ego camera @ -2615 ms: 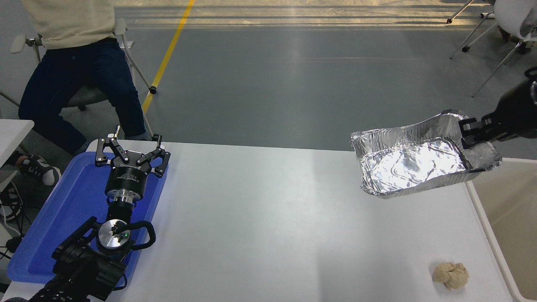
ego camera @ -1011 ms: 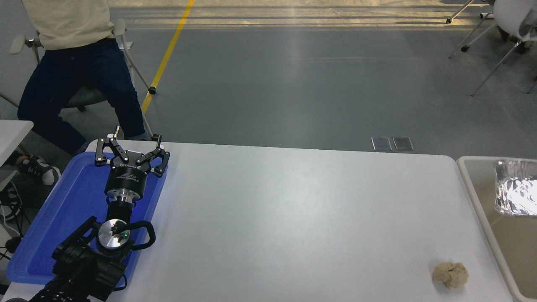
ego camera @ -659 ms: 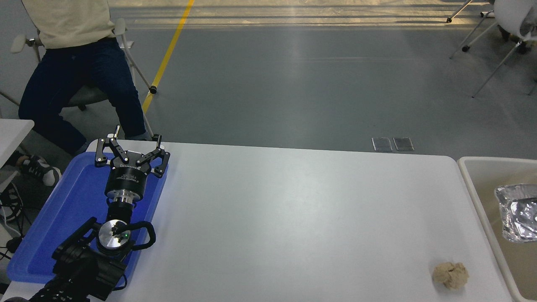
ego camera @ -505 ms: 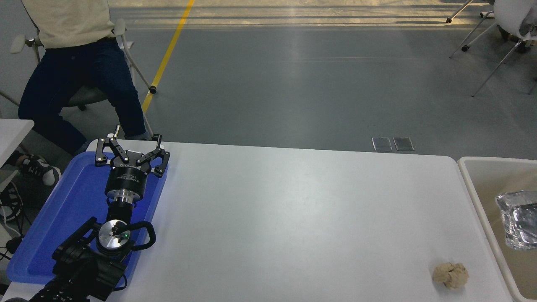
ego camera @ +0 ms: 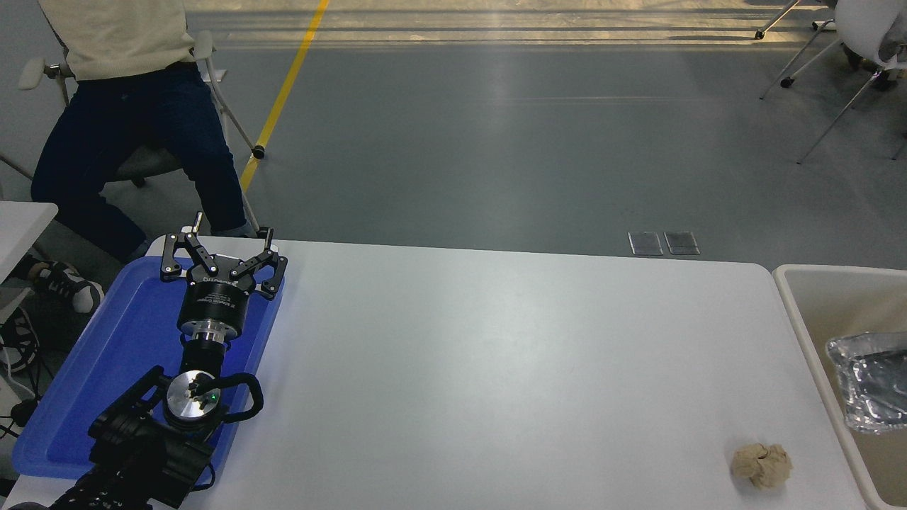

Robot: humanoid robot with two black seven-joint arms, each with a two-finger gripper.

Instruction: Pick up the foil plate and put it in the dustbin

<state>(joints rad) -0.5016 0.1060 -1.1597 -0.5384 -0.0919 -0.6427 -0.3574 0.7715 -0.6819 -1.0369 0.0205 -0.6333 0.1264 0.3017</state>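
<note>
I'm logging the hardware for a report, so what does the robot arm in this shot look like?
Only the left arm shows: black, jointed, with a silver metal wrist disc bearing a small green light and a looped black cable. Its left gripper has a black cylindrical body with faint white lettering and black linkage jaws with silver pivots.

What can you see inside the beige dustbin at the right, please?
The foil plate is still in the air over the dustbin, open side up. The picture's edge cuts off the rest of the interior.
</note>
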